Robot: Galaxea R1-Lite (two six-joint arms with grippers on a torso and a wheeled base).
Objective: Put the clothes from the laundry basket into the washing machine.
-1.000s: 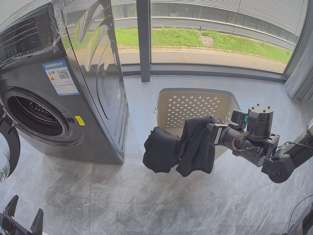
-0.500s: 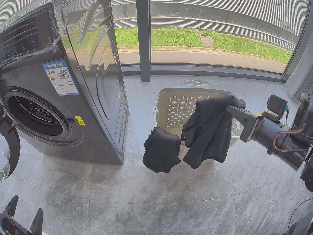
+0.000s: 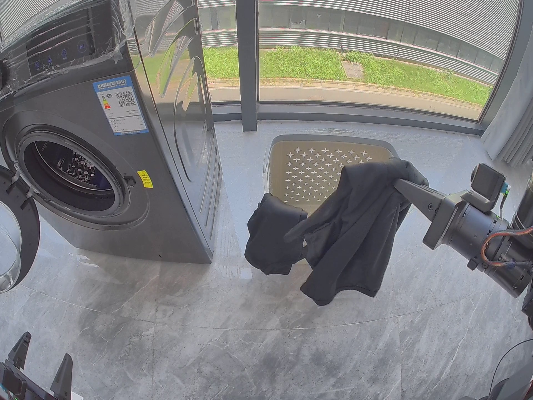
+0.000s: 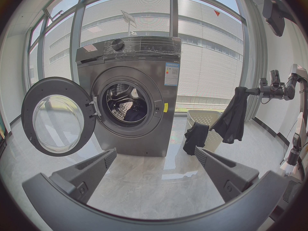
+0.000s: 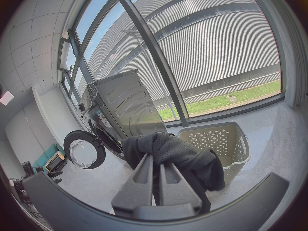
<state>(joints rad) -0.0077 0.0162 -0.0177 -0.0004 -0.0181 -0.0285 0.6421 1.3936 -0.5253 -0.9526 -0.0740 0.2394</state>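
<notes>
Cloth is the crux: a dark garment hangs from the right gripper, whose jaws are clenched on a bunch of fabric at its top, just above the right-hand rim of the laundry basket. Its long axis runs straight down. The hem dangles past the basket's near wall over the floor, and one sleeve trails toward the basket's near left corner.

At that corner a second dark garment lies draped over the rim, half outside the basket. Whether the sleeve touches it I cannot tell.

The washing machine stands near the basket on its left. The drum opening is on the machine's front, round the corner from the basket, with the round door swung wide farther left.

By my judgement the carry must go leftward from the basket and round that corner, high enough for the hem to clear the draped piece.

The left gripper sits well apart from the basket, low and to its near left, jaws spread and holding nothing. It is nearer the drum than the right arm is. A dark heap lies inside the drum, likely clothing.
</notes>
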